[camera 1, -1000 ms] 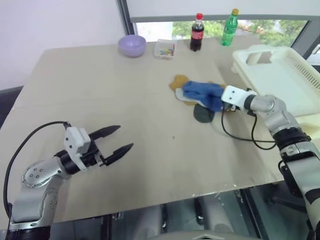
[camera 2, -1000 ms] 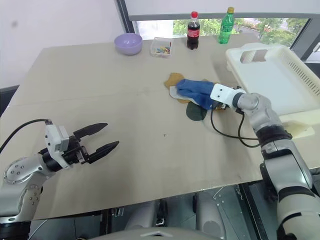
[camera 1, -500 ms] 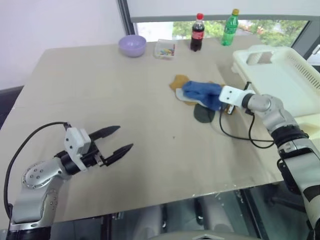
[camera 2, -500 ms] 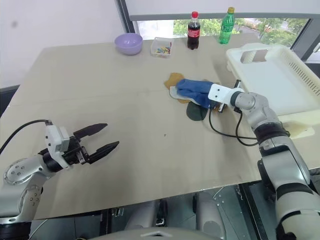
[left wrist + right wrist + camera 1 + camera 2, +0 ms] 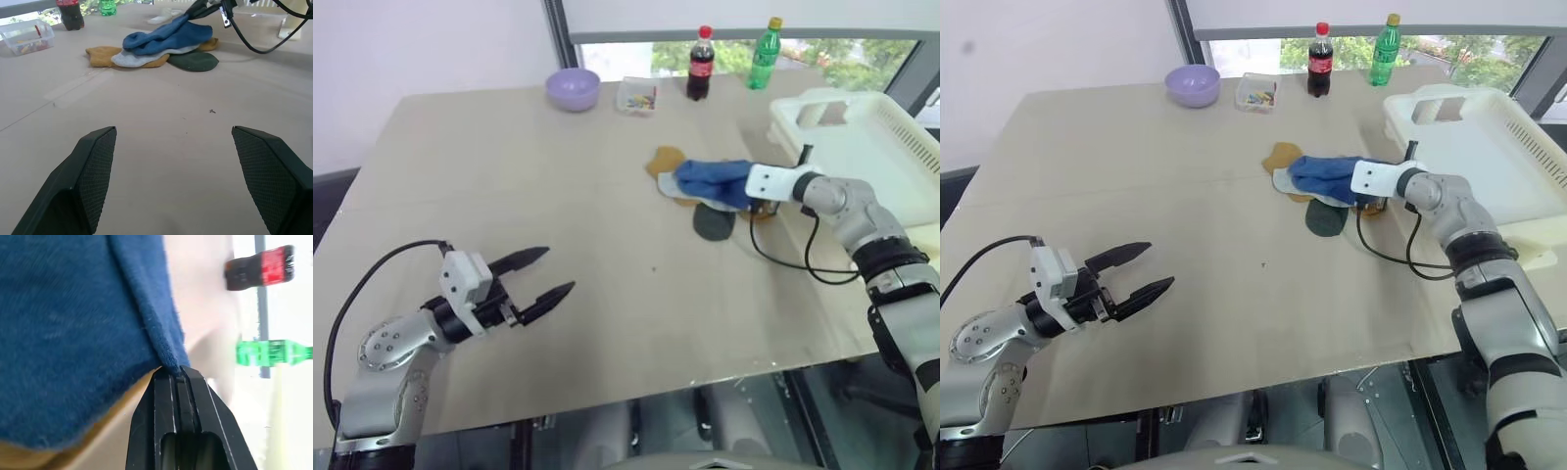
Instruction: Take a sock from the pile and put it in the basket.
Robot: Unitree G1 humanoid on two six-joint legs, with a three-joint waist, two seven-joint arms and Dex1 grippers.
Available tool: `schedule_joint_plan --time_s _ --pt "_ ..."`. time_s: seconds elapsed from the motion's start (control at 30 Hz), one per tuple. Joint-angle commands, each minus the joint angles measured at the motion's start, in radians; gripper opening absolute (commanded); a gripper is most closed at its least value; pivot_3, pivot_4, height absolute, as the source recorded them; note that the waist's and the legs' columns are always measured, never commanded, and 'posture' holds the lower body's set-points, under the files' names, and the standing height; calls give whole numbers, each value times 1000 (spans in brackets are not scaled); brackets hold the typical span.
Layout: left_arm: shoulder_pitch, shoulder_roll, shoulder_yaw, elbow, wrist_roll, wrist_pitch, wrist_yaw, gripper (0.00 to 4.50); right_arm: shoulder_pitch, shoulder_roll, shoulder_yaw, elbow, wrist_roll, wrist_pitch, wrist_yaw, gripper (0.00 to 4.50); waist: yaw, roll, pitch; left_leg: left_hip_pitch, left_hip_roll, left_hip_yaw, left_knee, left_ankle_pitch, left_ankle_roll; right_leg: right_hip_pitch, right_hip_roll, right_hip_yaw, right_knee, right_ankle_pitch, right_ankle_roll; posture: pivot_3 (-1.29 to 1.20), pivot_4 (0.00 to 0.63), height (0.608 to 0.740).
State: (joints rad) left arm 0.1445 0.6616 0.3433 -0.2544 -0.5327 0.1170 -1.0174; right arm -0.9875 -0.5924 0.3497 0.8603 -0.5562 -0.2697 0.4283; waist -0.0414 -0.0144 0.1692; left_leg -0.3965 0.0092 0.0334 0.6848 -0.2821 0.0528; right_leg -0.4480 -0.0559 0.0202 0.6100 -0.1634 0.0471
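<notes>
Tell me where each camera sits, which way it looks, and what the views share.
Head views: look forward and down over the table; both arms show, with the basket.
Left wrist view: looks along the open left gripper across the table to the pile.
Right wrist view: looks along the right gripper, shut on the sock.
All views share the sock.

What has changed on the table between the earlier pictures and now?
The right claw has shut on the blue sock and lifted its edge a little off the pile. The left claw stayed open and still; the basket has not moved.
</notes>
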Motion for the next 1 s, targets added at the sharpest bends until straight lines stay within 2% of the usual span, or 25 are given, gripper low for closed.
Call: schedule_joint_plan --time_s 0.03,0.17,0.2,0.23,0.27,0.3,0.6,0.73,0.9,1.0 --pt "2 0 5 -7 2 -26 0 4059 -44 -15 -5 -26 -11 -18 -30 12 -1 0 0 0 0 0 0 0 0 0 0 0 0 0 0 0 150 735" --pt "-3 -3 1 -5 4 -28 3 4059 -30 -13 10 -29 -12 -17 20 12 0 0 0 0 0 0 0 0 0 0 0 0 0 0 0 0 150 735" --pt "-3 -3 1 -5 4 -29 3 4059 -25 -12 11 -30 -12 -19 23 444 0 0 0 0 0 0 0 0 0 0 0 0 0 0 0 0 150 735" --pt "-4 -4 1 -4 5 -29 4 4059 -23 -12 11 -27 -12 -22 20 599 0 0 0 0 0 0 0 0 0 0 0 0 0 0 0 0 150 735" --pt "-5 -4 1 -4 5 -29 5 4059 -23 -11 10 -24 -12 -27 10 1090 0 0 0 0 0 0 0 0 0 0 0 0 0 0 0 0 150 735" --pt "-6 -5 0 -4 6 -30 6 4059 -24 -10 10 -20 -13 -30 3 1310 -1 0 0 0 0 0 0 0 0 0 0 0 0 0 0 0 150 735" --pt "-13 -9 -7 -1 11 -36 13 4059 -32 4 14 17 -5 -44 -16 1310 -1 0 0 0 0 0 0 0 0 0 0 0 0 0 0 0 150 735" --pt "-8 -12 -5 0 12 -39 13 4059 -26 6 13 23 -1 -52 -10 130 -1 0 0 0 0 0 0 0 0 0 0 0 0 0 0 0 150 735" --pt "0 -17 -7 -6 13 -40 16 4059 -24 6 10 23 3 -54 -4 130 -1 0 0 0 0 0 0 0 0 0 0 0 0 0 0 0 150 735" --pt "5 -18 -4 -5 13 -42 14 4059 -3 22 -13 -21 56 -44 48 130 -1 0 0 0 0 0 0 0 0 0 0 0 0 0 0 0 150 735"
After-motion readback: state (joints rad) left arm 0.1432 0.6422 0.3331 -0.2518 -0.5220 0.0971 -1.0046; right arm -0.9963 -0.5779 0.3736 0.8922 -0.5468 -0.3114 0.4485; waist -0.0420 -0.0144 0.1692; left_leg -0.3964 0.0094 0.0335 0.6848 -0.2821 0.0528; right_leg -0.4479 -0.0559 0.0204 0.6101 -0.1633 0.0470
